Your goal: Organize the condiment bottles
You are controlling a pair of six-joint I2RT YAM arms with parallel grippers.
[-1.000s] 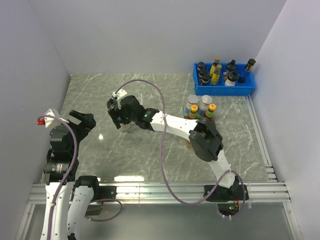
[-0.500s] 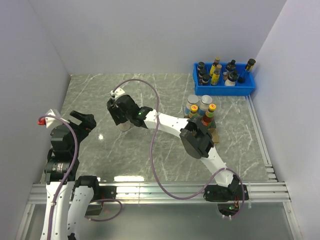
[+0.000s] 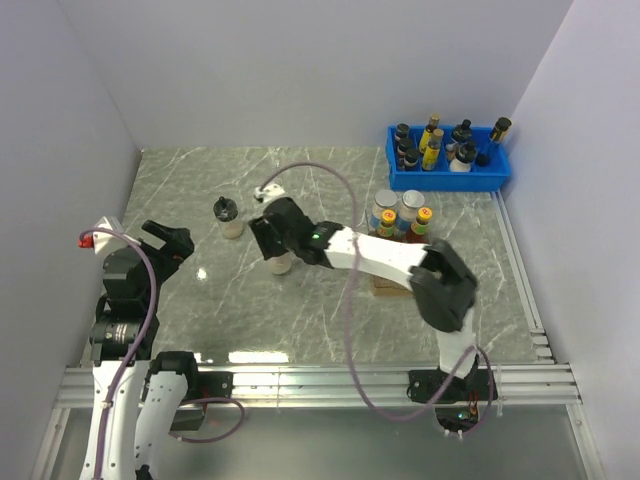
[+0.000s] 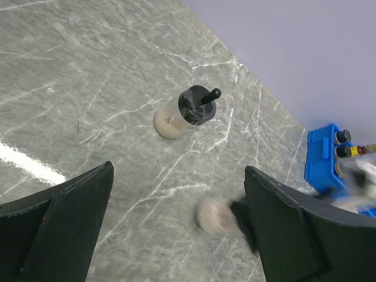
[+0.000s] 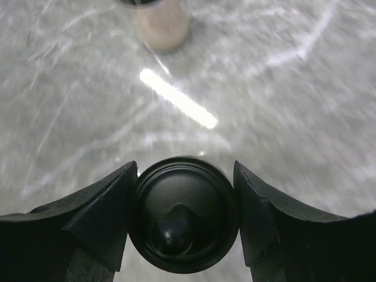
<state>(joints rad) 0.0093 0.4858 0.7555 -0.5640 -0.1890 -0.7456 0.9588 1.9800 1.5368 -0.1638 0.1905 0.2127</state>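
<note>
Lab test cell: bare white walls [image 3: 300,70] (marble-look tabletop [image 3: 300,310], aluminium rails [image 3: 280,385])

Table [image 3: 200,180]: polished grey-green marble-pattern top, glossy, with bright glare streaks.
Near rail [image 3: 300,385]: bare silver metal.
Walls [image 3: 300,70]: matt, pale, smooth.
Blue bin [image 3: 440,182]: smooth moulded plastic, slight sheen.
Fingers [image 5: 88,235] of the right gripper [image 5: 185,170] and fingers [image 4: 64,223] of the left gripper [image 4: 179,170]: matt black plastic.
Gripped bottle [image 3: 282,264]: cap [image 5: 183,220] of smooth black plastic, satin sheen.
Free-standing bottle [image 4: 183,114]: translucent pale body, glossy black cap.
Left jar [image 3: 385,210] and right jar [image 3: 411,206]: 2 silver, metallic-looking lids.
</note>
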